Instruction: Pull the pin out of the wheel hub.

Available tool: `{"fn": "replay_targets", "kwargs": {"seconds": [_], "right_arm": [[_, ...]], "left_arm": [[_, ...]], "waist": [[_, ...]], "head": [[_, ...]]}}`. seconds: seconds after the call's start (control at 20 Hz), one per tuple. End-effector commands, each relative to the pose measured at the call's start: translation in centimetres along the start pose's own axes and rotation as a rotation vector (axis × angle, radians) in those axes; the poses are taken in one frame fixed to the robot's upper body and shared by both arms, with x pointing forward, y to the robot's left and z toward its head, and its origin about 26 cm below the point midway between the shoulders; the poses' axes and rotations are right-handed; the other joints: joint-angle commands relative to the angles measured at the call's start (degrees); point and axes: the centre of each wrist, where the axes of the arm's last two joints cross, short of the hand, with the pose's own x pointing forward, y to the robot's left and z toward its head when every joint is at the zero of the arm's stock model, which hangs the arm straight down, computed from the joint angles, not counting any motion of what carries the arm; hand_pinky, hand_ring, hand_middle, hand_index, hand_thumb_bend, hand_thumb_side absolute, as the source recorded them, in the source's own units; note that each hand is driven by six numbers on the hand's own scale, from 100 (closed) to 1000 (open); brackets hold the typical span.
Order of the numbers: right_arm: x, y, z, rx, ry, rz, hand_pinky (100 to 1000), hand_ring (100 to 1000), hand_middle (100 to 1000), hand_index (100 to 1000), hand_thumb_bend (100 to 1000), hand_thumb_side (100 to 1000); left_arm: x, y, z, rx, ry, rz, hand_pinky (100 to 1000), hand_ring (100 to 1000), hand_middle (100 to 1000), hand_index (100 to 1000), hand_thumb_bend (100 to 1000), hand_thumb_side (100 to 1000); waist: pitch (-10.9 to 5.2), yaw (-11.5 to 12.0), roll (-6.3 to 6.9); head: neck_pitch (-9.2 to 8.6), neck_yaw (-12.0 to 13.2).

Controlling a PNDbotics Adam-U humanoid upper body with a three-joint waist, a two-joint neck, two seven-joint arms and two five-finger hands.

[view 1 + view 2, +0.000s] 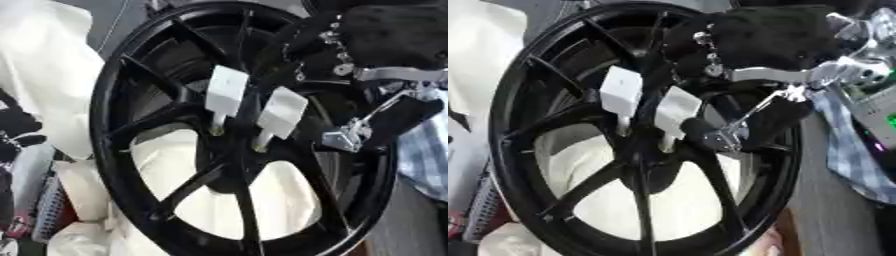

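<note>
Right eye view, glossy black spoked wheel hub [579, 165], two blocky white pins [677, 111], right hand [754, 45] fingers indiscernible.

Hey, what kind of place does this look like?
Likely a workshop or test bench: a black wheel lies flat with two white pins in its hub, white cloth behind, and the right robot hand close by.

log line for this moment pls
right hand: at hub beside right pin, grip unclear | left pin: in hub | wheel: lying flat | left hand: unseen
</note>
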Motion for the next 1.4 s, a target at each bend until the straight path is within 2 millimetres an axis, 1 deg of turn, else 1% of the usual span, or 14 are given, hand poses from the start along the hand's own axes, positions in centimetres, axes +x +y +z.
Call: {"fn": "replay_targets", "kwargs": {"seconds": [0.05,0.55,1.0,1.4], "right_arm": [[0.03,-0.80,0.49,0.079,-0.040,0.084,914,907,850,880,100,522],[0.04,-0.59,0.56,0.115,-0.047,0.093,922,917,854,884,100,503],[0.00,-0.63,0.70,0.154,-0.053,0.120,925,928,867,892,100,514],[0.01,-0.62,0.68,0.166,-0.046,0.142,922,928,871,889,109,513]], "left_arm": [[0.65,-0.10,-0.21,-0.004,-0.023,-0.003,647,673,586,733,100,811],[0.64,-0.20,-0.19,-0.003,-0.020,0.000,649,669,580,727,100,814],[0.63,-0.31,-0.17,-0.002,-0.018,0.005,651,668,575,723,100,818],[0.69,-0.42,-0.25,-0.004,-0.022,0.006,652,667,573,721,100,823]], "waist": [[-0.83,0.0,0.31],[-0.37,-0.2,0.32],[0.00,-0.5,0.55],[0.68,-0.3,0.41]], "head": [[-0.76,-0.2],[-1.24,-0.3],[-1.93,-0.6],[-2.48,-0.9]]}}
